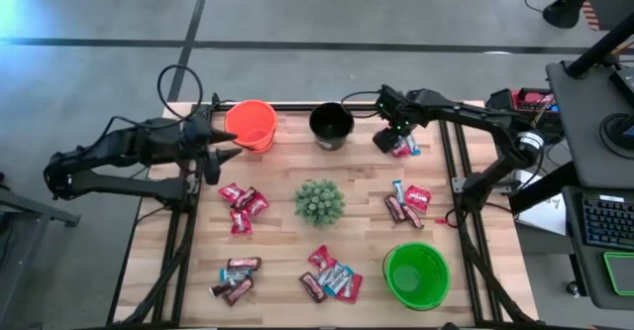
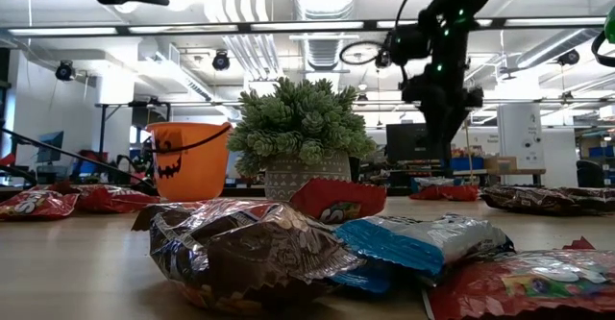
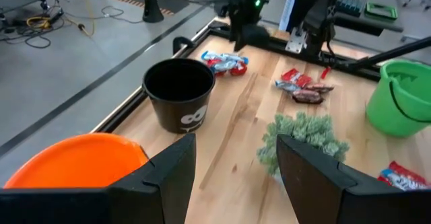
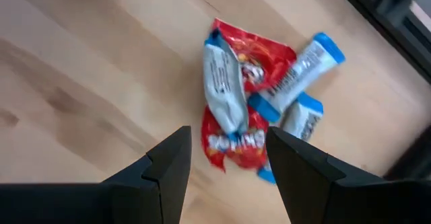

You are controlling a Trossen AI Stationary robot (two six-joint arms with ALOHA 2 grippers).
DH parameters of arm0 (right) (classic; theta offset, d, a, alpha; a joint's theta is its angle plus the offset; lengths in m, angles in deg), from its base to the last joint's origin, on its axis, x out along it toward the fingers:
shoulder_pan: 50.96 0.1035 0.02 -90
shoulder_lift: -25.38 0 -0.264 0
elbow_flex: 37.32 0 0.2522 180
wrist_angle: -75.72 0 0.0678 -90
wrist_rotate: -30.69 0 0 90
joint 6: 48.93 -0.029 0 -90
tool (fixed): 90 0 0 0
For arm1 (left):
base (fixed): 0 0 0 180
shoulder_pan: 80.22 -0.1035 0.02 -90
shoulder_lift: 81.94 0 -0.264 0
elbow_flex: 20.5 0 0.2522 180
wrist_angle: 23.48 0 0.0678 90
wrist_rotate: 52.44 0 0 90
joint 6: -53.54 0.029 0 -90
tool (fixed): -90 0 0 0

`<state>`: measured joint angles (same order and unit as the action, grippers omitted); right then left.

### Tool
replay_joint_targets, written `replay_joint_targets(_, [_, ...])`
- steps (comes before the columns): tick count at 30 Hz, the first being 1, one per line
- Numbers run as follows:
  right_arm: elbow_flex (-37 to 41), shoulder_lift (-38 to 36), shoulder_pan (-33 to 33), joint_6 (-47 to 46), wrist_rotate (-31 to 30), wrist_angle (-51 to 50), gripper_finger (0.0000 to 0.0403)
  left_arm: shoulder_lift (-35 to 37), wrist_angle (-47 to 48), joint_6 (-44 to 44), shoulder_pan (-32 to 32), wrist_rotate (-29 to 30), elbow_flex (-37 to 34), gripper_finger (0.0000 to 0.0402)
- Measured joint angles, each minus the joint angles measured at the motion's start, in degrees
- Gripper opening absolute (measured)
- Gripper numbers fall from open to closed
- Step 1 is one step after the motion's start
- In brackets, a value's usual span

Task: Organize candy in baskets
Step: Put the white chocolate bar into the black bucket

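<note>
Wooden table (image 1: 287, 176) carries everything; candy lies in five loose piles, none in a bucket yet as far as the frames show. Left arm reaches in from the left side, its gripper (image 1: 220, 144) hanging just beside the orange bucket (image 1: 252, 124), fingers spread and empty. Right arm stretches across the far edge, right gripper (image 1: 388, 138) poised over the far-right candy pile (image 4: 259, 109), fingers parted, nothing between them. Black bucket (image 1: 331, 125) stands near that pile, on the side toward the orange one; green bucket (image 1: 416, 275) sits at the near right corner, well apart. A spiky plant (image 1: 319, 201) holds the table's middle. Other piles: left of the plant (image 1: 243, 205), near-left (image 1: 236, 278), near-centre (image 1: 330, 275), right of the plant (image 1: 407, 203). Key relation: the far-right pile lies directly ahead of and below the right gripper, so the right arm is clearly the nearer one. In the right wrist view a blue-and-silver bar (image 4: 224, 83) lies on top of red wrappers (image 4: 232, 143), its long axis running roughly in line with the gap between the fingers. Judgement: a straight descent may pinch several bars at once.
</note>
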<state>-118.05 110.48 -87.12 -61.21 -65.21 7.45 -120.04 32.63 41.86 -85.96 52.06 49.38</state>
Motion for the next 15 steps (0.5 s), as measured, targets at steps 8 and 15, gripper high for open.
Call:
replay_joint_targets(8, [-1.6,5.13,0.05,3.99,-0.08,0.87,0.0185,-0.86,-0.87,-2.33,0.0,0.0,0.0,0.0189])
replay_joint_targets(15, [-1.85,8.9,0.12,2.89,0.37,0.82,0.0185,-0.84,-0.87,-2.97,0.0,0.0,0.0,0.0189])
